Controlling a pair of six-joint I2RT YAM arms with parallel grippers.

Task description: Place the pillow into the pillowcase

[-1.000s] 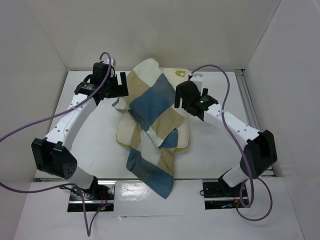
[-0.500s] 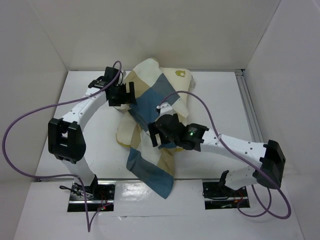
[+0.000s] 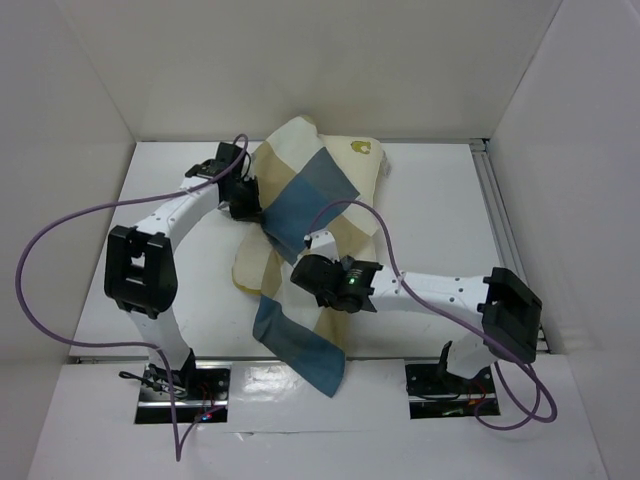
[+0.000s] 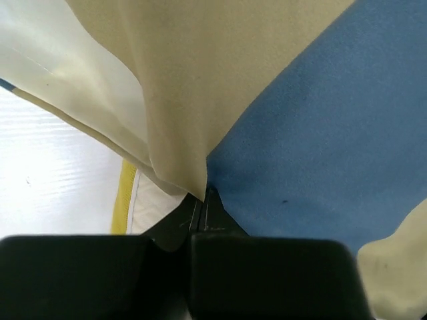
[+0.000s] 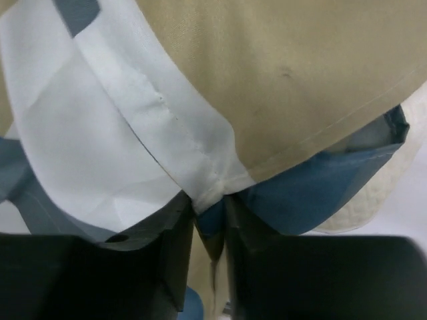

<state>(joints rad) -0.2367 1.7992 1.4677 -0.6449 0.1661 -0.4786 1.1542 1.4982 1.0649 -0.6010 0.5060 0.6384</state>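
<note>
Between the two arms, on the white surface (image 3: 440, 200), the pillow (image 3: 370, 170) lies flat. Its cream fabric shows at the far right corner and again on the left side, beneath the checks. The pillowcase (image 3: 300, 200) is draped slantwise over it, running from the far edge of the pillow down toward the arm bases, where a blue and tan end trails off the cushion.

At the far left edge of the cloth, the left hand (image 3: 252, 204) has its fingers pressed together on a fold of the pillowcase where a tan check meets a blue one. The left wrist view shows the pillow's yellow edge just beside that pinch.

Lower down, near the middle of the cloth, the right hand (image 3: 302, 272) is nearly closed. It grips the white hemmed edge of the pillowcase between its fingers, with blue fabric bunched just under the hem and the cream cushion off to one side.
</note>
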